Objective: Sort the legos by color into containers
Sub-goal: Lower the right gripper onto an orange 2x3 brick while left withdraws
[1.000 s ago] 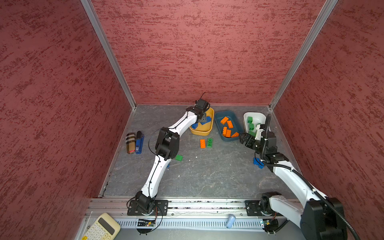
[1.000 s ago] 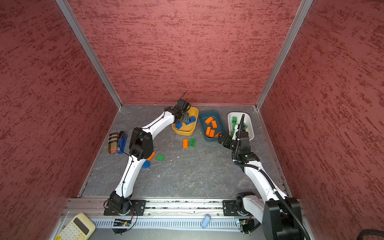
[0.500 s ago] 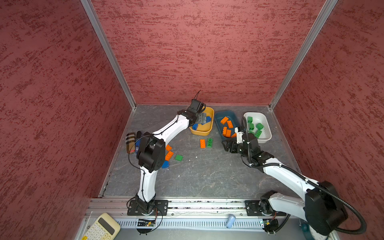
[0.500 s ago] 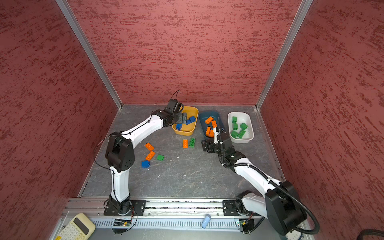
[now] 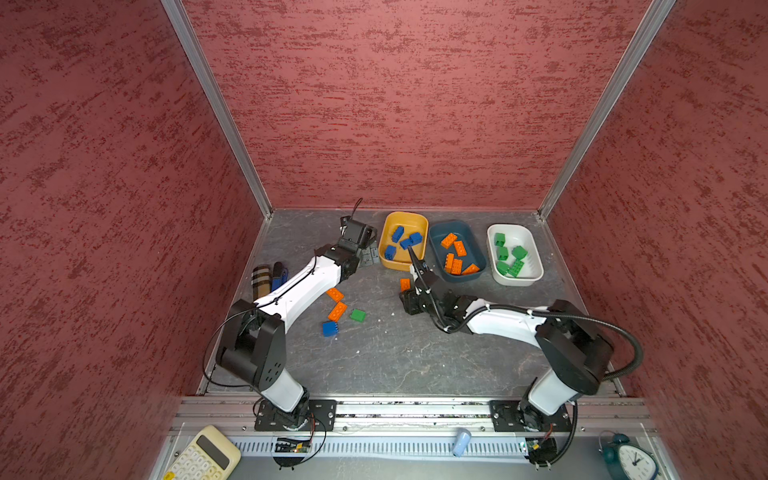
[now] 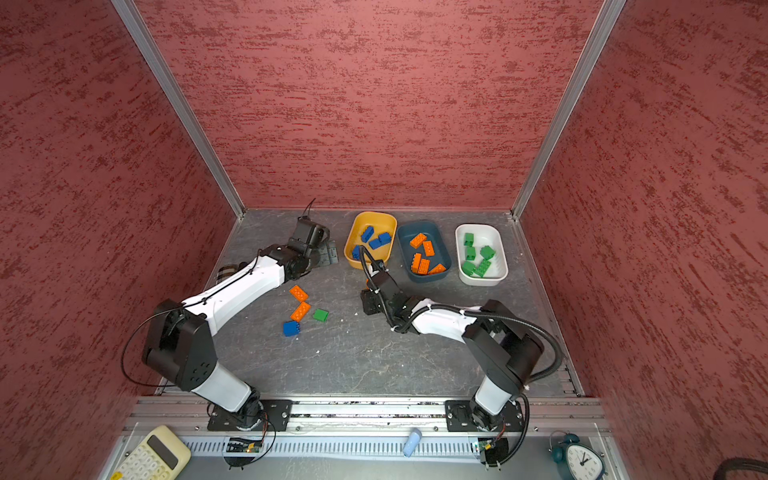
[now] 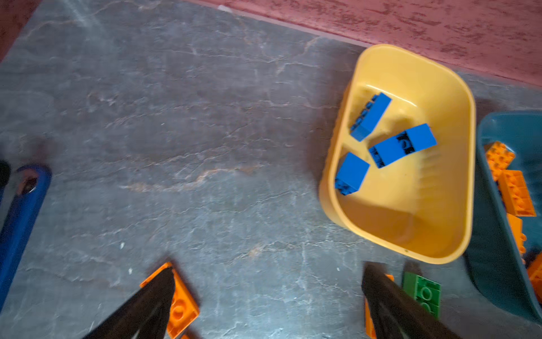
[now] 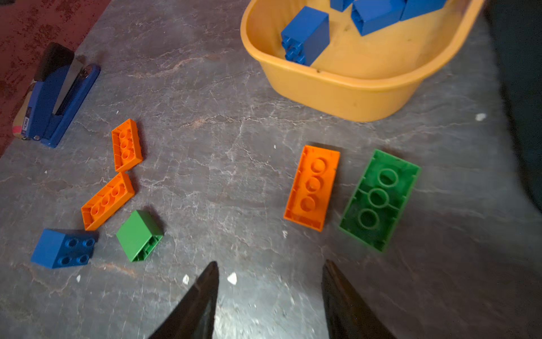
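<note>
**Right arm** (image 5: 511, 322): a second ago it was reaching up at the white tub (image 5: 525, 235). Now it is stretching low across the table (image 5: 374, 365), in front of the yellow tub (image 5: 415, 220).

**Left arm** (image 5: 299, 291): earlier it was reaching over the yellow tub. Now it is sitting just left of that tub.

**Tubs**: all are staying in place.
- The yellow tub is holding blue legos (image 5: 397, 233).
- The teal tub (image 5: 473, 245) is holding orange legos (image 5: 459, 248).
- The white tub is holding green legos (image 5: 519, 251).

**Left gripper** (image 7: 268, 268): its jaws are standing wide apart, gripping nothing, and it is hovering over bare table.

**Right gripper** (image 8: 269, 264): its jaws are standing partly apart, holding and touching nothing. It is pointing toward a long orange brick (image 8: 312, 187) and a long green brick (image 8: 379, 199), which are lying side by side with their undersides up.

**Loose legos**: two orange bricks (image 5: 337, 311), a green cube (image 5: 357, 315) and a blue cube (image 5: 330, 328) are lying unsorted beside the left arm.
</note>
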